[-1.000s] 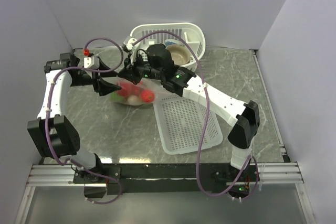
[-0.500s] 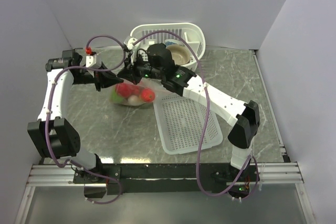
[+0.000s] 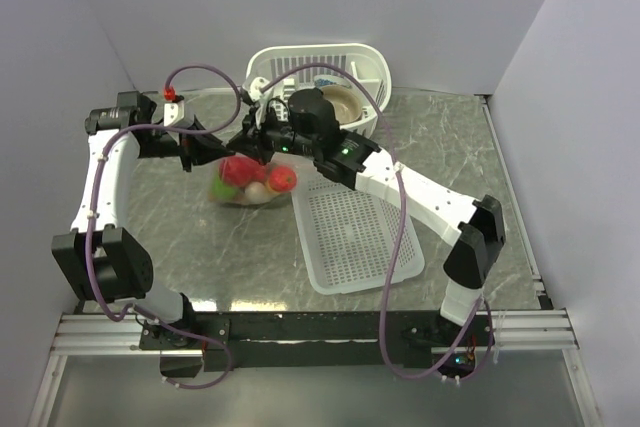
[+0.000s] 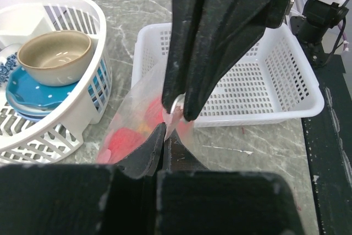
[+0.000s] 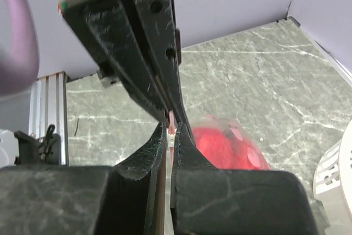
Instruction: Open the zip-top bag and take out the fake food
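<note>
**Both grippers are pinching the bag's mouth: handle it as thin, slippery film**

You are holding the zip-top bag (image 4: 144, 115) by its top edge. The left gripper (image 4: 164, 137) is clamping down on one lip and the right gripper (image 5: 169, 135) is clamping down on the other. Their tips are meeting almost nose to nose, with the pink zip strip between them. The bag is hanging over the grey marbled table (image 3: 250, 247), in front of the round white basket's left end and to the left of the flat mesh tray (image 3: 355, 237). Whether its bottom is touching the table cannot be made out.

The fake food (image 3: 255, 179), red, orange, green and pale pieces, is sagging in the bag's belly and pulling the film taut below the pinch. The load is probably light, but the plastic is floppy and slick, so a shallow bite is likely to slide off. The best hold is right on the stiffer zip strip, one lip per gripper. Pulling the lips straight apart looks safer than twisting, because the film could stretch or tear and the glossy pieces could roll away once they are free.
</note>
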